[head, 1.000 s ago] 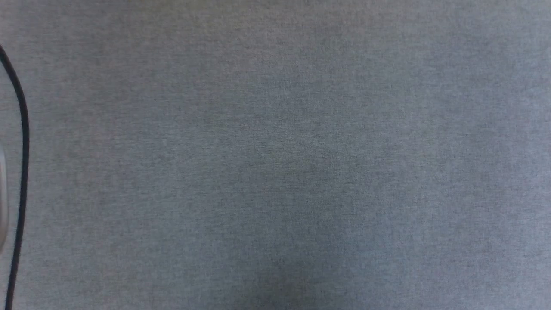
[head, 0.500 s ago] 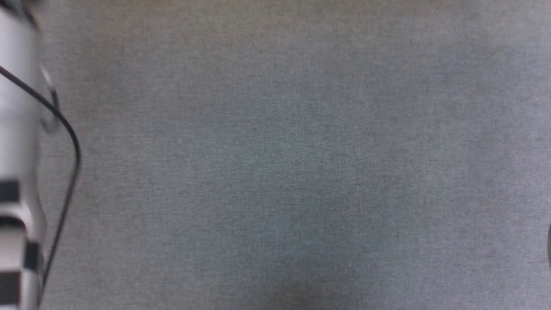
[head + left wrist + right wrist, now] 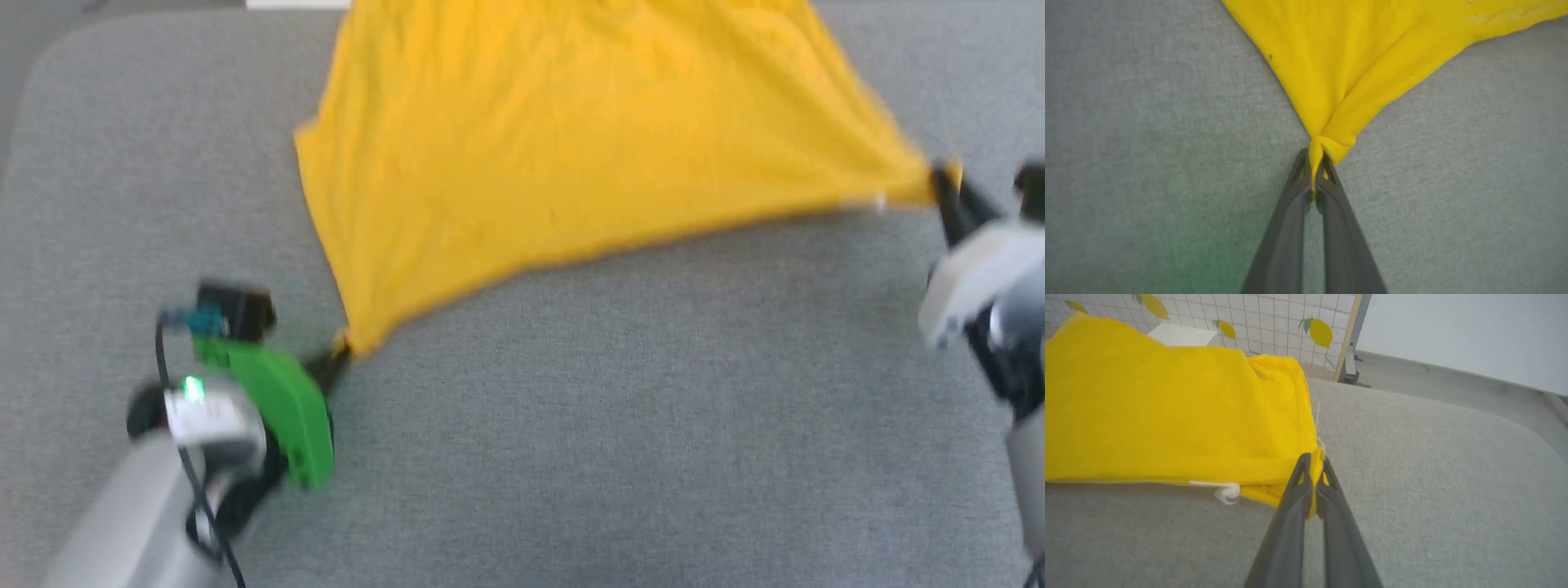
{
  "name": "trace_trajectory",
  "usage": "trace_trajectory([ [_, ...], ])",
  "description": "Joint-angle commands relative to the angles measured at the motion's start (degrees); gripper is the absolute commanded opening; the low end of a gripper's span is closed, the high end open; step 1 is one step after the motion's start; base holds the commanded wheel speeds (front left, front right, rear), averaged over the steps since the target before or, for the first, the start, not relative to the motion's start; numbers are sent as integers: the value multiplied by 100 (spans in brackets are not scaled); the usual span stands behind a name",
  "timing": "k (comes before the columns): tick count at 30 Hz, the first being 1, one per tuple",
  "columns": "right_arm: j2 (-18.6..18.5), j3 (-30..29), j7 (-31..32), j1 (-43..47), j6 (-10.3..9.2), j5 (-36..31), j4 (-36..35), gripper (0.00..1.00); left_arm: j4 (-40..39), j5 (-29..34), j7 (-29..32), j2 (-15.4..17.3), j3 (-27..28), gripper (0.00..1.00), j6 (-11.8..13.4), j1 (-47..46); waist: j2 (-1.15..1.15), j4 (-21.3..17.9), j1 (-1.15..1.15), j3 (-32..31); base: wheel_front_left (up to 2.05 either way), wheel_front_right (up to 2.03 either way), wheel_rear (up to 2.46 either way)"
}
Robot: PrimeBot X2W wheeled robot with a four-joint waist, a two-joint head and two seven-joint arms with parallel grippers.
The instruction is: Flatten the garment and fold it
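Mustard-yellow garment (image 3: 588, 139) held over grey fabric surface (image 3: 612, 425), plain side up, far part running past top edge of head view. Left gripper (image 3: 339, 359) pinched tight on near-left corner, cloth bunched between fingertips. Right gripper (image 3: 943, 184) clamped on right corner, just beside small white tag (image 3: 1227, 492). Near hem stretched between both grippers. Lemon-print grid panel (image 3: 1274, 322) stands beyond surface. Head view slightly blurred.

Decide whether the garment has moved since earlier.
Cannot tell: the head view's framing differs, and the grey surface gives no fixed mark shared with the earlier views. Left gripper and right gripper now pinch the garment.
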Motion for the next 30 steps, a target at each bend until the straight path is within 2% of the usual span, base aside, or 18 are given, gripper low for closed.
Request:
trace_trajectory([
  [1,20,-43,73,292,-8,78,-155,0,-206,-125,115,85,-13,0,130,377,0,92,1,-322,0,0,0],
  [9,134,-317,691,1731,-8,72,-918,0,-1330,-345,477,409,-29,0,699,1799,0,188,1,-653,0,0,0],
  [15,420,-596,1601,2789,-8,106,-1530,0,-1562,-344,442,501,-50,0,901,2348,0,232,1,-795,0,0,0],
  [20,753,-938,2083,3468,-8,40,-1970,0,-1631,-238,510,630,-170,0,997,2651,0,220,1,-875,0,0,0],
  [23,903,-1068,2043,3645,-8,-10,-2086,0,-1618,-113,351,662,-207,0,973,2742,0,208,1,-900,0,0,0],
  [25,1000,-1130,1808,3698,-8,-29,-2167,0,-1612,49,20,650,-199,0,894,2748,0,201,1,-908,0,0,0],
  [30,1062,-883,852,3768,-8,54,-2209,0,-1388,650,-1385,427,-125,0,650,2536,0,187,1,-924,0,0,0],
])
